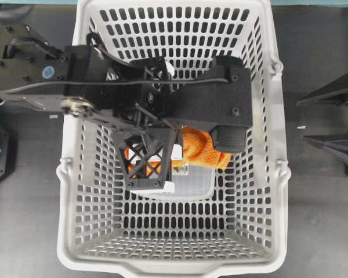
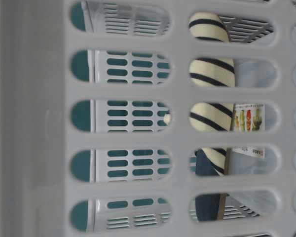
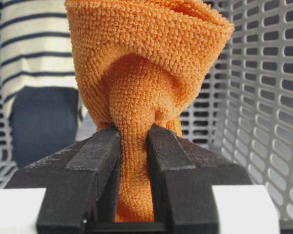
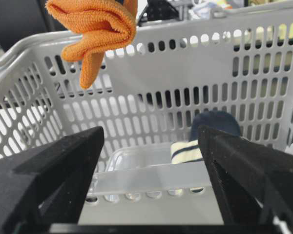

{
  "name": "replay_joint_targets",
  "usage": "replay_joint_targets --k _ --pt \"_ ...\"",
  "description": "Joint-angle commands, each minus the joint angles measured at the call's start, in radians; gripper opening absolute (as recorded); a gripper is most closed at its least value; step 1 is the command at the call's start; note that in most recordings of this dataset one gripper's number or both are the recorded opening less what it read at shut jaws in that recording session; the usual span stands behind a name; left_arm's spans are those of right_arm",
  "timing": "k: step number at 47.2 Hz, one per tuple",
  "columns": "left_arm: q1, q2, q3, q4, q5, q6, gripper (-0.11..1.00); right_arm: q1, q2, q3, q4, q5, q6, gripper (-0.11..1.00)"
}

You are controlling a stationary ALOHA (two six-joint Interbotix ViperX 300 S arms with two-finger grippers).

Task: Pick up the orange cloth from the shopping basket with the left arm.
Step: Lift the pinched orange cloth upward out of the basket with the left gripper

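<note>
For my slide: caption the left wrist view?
Left gripper shut on the orange cloth inside the shopping basket.

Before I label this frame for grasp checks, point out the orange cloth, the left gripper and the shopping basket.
orange cloth (image 3: pixel 146 73): left wrist view, on its bunched upper fold.
left gripper (image 3: pixel 133 146): left wrist view, midway between the fingertips, shut on the cloth.
shopping basket (image 1: pixel 69 174): overhead view, on its left rim.

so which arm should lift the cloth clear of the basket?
Left. Its gripper is already clamped on the orange cloth, which hangs near the shopping basket rim. The right gripper sits open, outside the basket.
</note>
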Motion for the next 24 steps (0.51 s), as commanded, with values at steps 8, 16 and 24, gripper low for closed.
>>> replay_joint_targets --k 8,16,24 --pt "0.003 -0.018 -0.014 0.005 -0.003 0.0 0.14 -0.005 0.006 -0.009 0.003 -0.005 0.0 0.74" --pt "0.003 -0.017 -0.006 0.005 -0.003 0.0 0.14 -0.005 0.006 -0.009 0.003 -0.005 0.0 0.74" --pt "0.006 -0.015 -0.005 0.005 -0.003 0.0 0.14 -0.005 0.006 -0.009 0.003 -0.005 0.0 0.74"
